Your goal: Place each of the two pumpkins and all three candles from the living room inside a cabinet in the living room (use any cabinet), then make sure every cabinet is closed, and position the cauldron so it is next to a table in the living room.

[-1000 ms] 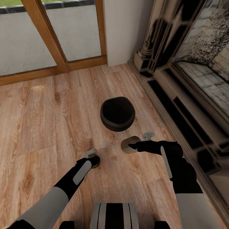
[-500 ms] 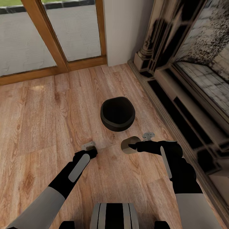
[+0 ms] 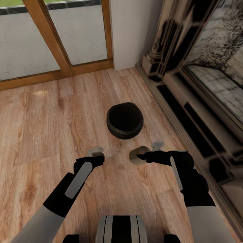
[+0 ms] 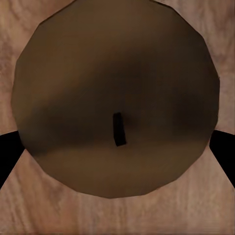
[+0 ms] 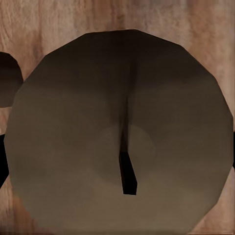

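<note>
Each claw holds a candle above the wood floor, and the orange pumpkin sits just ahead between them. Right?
Not quite. The head view shows that the thing ahead between the claws is the black cauldron, not an orange pumpkin. The rest holds: the left claw and the right claw each hold a candle above the wood floor.

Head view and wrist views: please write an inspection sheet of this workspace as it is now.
Surface: wooden floor.
Job's things: cauldron upright on the floor; candle at the right gripper; second candle at the left gripper.
Clutter: nothing seen.
Grippers: right gripper shut on candle, held tilted; left gripper holding second candle.
Cables: nothing seen.
Surroundings: glass door, white wall, dark fireplace on the right.
</note>
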